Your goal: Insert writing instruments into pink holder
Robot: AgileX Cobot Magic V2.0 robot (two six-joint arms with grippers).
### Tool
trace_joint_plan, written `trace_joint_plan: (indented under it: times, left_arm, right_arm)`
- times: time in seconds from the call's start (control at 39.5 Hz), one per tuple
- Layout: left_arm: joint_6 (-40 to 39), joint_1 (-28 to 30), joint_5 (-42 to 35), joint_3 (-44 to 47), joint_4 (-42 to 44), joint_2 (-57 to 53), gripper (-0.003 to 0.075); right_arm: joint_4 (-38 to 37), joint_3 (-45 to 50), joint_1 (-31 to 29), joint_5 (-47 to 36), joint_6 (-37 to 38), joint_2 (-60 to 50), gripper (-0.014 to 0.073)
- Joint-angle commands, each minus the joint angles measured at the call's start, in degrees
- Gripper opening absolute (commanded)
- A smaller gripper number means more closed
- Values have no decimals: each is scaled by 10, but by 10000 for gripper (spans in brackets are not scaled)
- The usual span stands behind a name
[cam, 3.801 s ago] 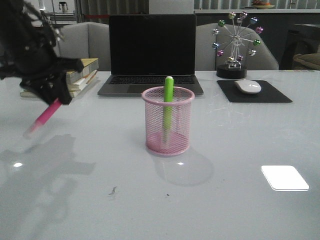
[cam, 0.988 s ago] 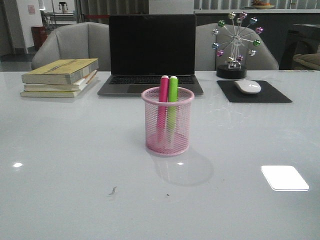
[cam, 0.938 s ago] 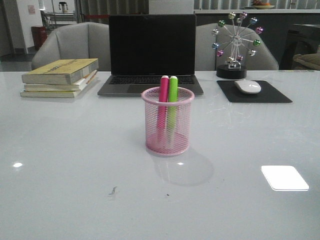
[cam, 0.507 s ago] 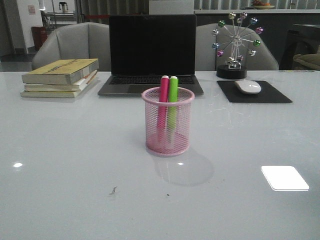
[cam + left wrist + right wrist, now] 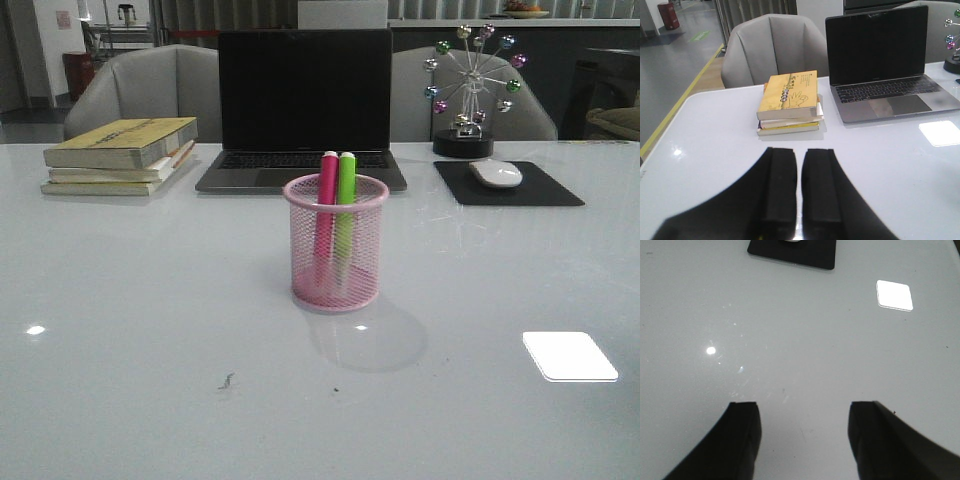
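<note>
Near to far, front view: bare glossy table [image 5: 150,400], then the pink holder [image 5: 336,243] upright at centre. Both markers stand inside, side by side, pale ends poking above the rim: magenta marker [image 5: 326,205] on the left, green marker [image 5: 344,205] on the right, seemingly touching, hard to confirm through the mesh. Behind: laptop [image 5: 303,105], book stack [image 5: 122,154] far left, mouse [image 5: 495,173] on black pad [image 5: 507,184] right, bead ferris-wheel ornament [image 5: 471,88] at back. Neither arm shows in the front view. Left gripper [image 5: 799,192] clenched, fingers nearly together, nothing between, facing the books. Right gripper [image 5: 805,440] released, fingers wide apart over bare table.
</note>
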Motion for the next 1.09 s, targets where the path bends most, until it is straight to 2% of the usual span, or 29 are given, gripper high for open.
trace_joint_plan:
  times: [0.0,0.89,0.96,1.06]
  left_arm:
    - [-1,0,-44,-14,-17,-3,150]
    - [-1,0,-44,-14,-17,-3,150]
    - [-1,0,-44,-14,-17,-3,150]
    - [-1,0,-44,-14,-17,-3,150]
  right_arm:
    - [-5,-15,-4,-40,-5,-5,498]
    - [-5,-15,-4,-44,-5,-4,497]
    - [-5,-15,-4,-44,-5,-4,467]
    - [-5,-15,-4,-44,-5,-4,363]
